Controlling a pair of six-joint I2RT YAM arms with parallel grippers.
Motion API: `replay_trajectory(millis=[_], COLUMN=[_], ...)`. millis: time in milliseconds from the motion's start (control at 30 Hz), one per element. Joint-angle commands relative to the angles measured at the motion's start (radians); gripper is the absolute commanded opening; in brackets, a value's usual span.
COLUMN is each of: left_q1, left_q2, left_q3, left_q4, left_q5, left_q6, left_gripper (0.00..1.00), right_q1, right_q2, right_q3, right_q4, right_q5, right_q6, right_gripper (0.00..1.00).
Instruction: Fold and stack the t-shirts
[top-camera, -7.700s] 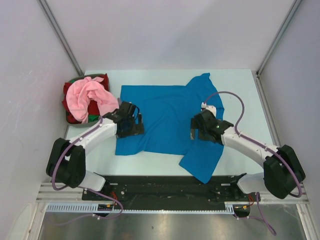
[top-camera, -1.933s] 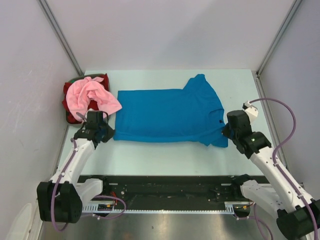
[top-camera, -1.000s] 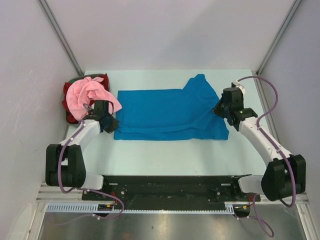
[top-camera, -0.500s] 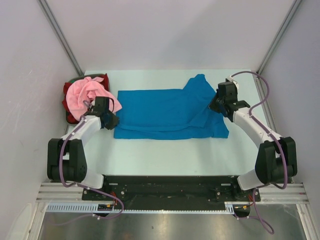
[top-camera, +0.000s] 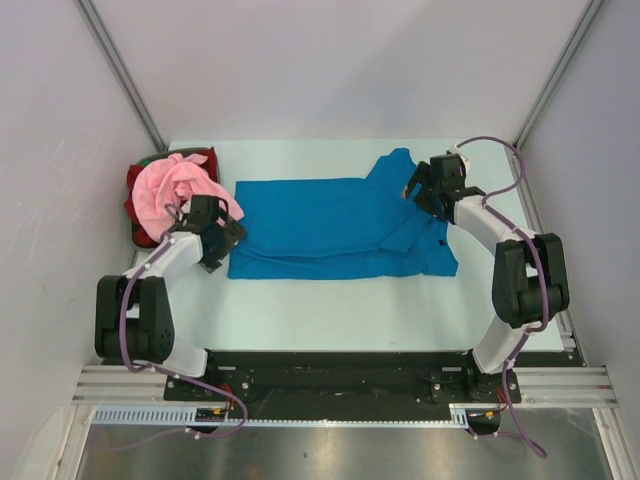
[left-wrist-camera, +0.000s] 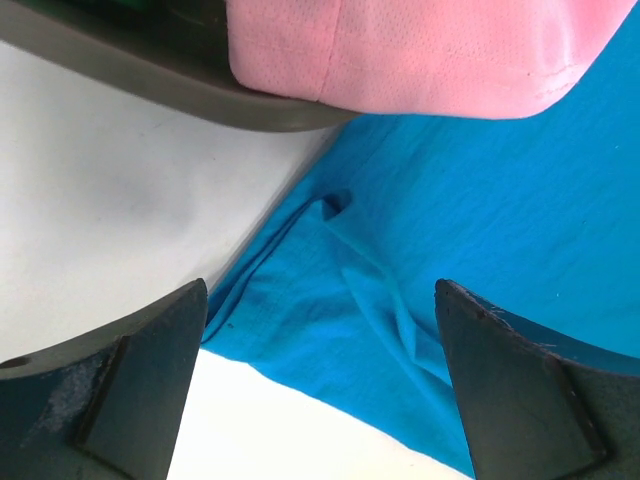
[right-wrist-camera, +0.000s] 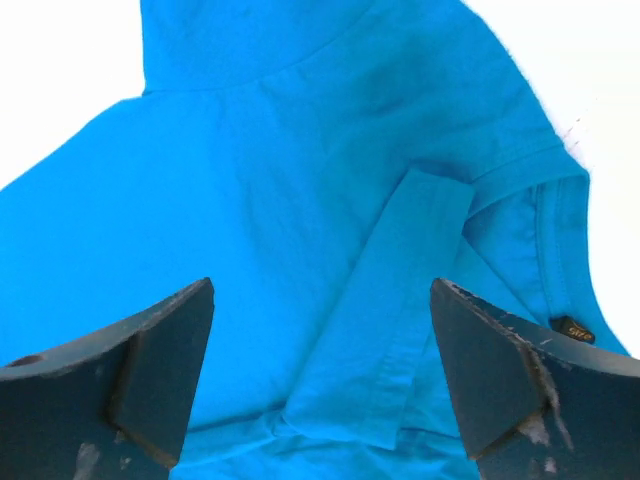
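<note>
While both arms reach out low over the pale table, the blue shirt takes up most of its middle, lying as a wide flat band from left to right. Its collar end is at the right, and one sleeve points toward the far edge there.

At the table's left edge sits a dark grey basket. A crumpled pink shirt is heaped on top and spills over the rim, so that its lowest fold hangs just above the blue shirt's far left corner. A red shirt lies under the pink one, showing at the basket's left side.

The left gripper hovers at the blue shirt's left end, beside the basket. Its jaws stand wide apart and hold nothing, and the wrinkled corner and hem of the cloth lie below the gap. The right gripper is over the right end, near the raised sleeve. Its jaws are also spread wide with nothing between them.

Below the right gripper, a narrow folded strip of blue cloth lies across the shirt's body. A small dark label sits at the neckline to its right.
</note>
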Motion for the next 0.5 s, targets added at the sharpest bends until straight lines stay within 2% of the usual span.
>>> replay_trajectory(millis=[0, 200, 333, 467], left_q1=[0.005, 0.001, -0.005, -0.005], left_q2=[-0.105, -0.258, -0.336, -0.352], left_q3=[-0.047, -0.14, -0.192, -0.203], left_q4=[0.013, 0.012, 0.004, -0.013], left_q5=[-0.025, -0.003, 0.04, 0.063], left_q6=[-0.029, -0.028, -0.02, 0.012], left_gripper=[1.0, 1.0, 1.0, 1.0], right_q1=[-0.009, 0.046, 0.055, 0.052], right_q2=[-0.024, -0.187, -0.222, -0.243], right_q3=[0.044, 0.033, 0.008, -0.099], right_q4=[0.092, -0.01, -0.141, -0.135], right_q5=[0.03, 0.153, 0.098, -0.012], right_q6=[0.005, -0.039, -0.012, 0.034], right_gripper=[1.0, 0.99, 1.0, 1.0])
